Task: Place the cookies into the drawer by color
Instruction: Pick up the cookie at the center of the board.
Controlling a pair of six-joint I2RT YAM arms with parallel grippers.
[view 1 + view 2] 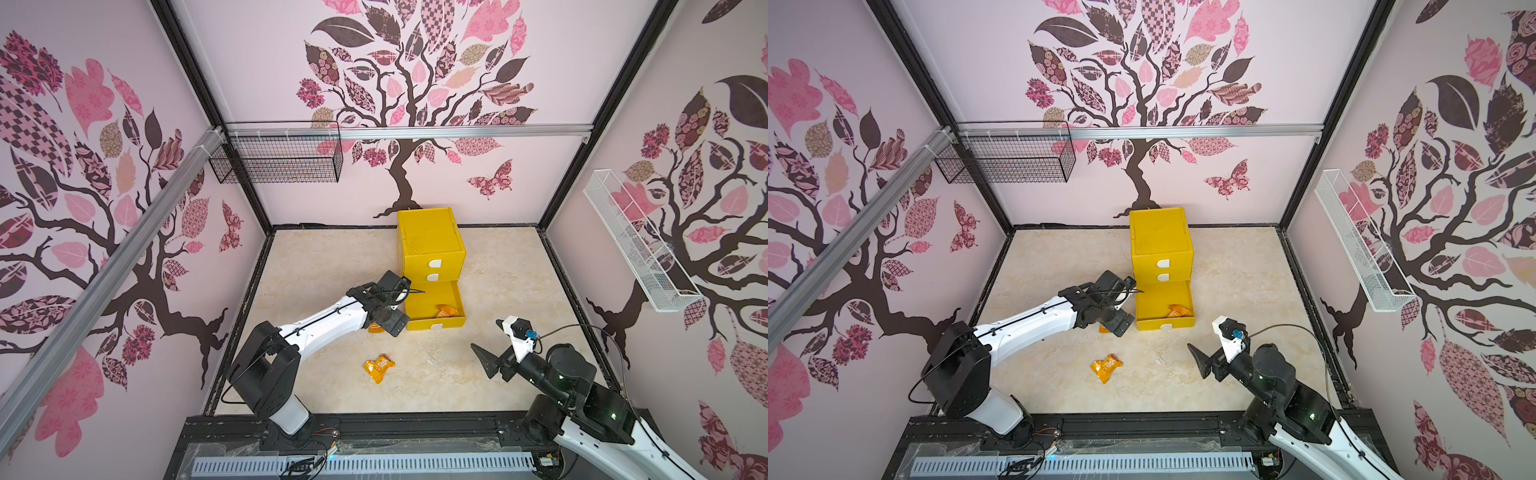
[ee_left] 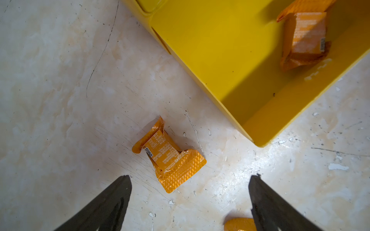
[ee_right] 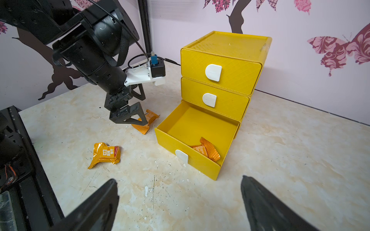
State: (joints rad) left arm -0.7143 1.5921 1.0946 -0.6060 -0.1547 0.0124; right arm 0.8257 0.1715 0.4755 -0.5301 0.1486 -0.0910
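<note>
Starting at the near edge: grey slotted cable duct (image 1: pixel 361 463) on the black frame (image 1: pixel 415 424). Then a beige marble-look tabletop (image 1: pixel 324 266), pretty beat up, thin dark scratches and white chipped flecks all over in the wrist views. Right pincer (image 3: pixel 178 178) hanging over the front right part of that top, spread wide, nothing in it, well apart from everything else. Bit further in, one orange cookie packet (image 1: pixel 378 366) flat on the surface, label up, on its own. Past that, left pincer (image 2: pixel 190 176) down low just beside the slid-out bottom drawer (image 1: pixel 432 299), also gaping wide and gripping nothing, with a second orange packet (image 2: pixel 170 158) lying on the table just ahead of and partly between the fingertips (image 2: pixel 122 186). Orange foil (image 1: pixel 446 311) in that drawer's front right corner, can't tell whether one packet or two overlapped. Above it the rest of the yellow drawer chest (image 1: pixel 428 232), back middle of the top, upper two drawers shut, white tab handles (image 3: pixel 213 72) showing. Behind, pale pink walls (image 1: pixel 266 66) with a big brown tree decal, pink leaves and butterflies, black corner posts, a silver rail (image 1: pixel 457 131) across the back carrying a black wire basket (image 1: pixel 282 158) at its left end, and a white wire basket (image 1: pixel 636 245) on the right wall
</note>
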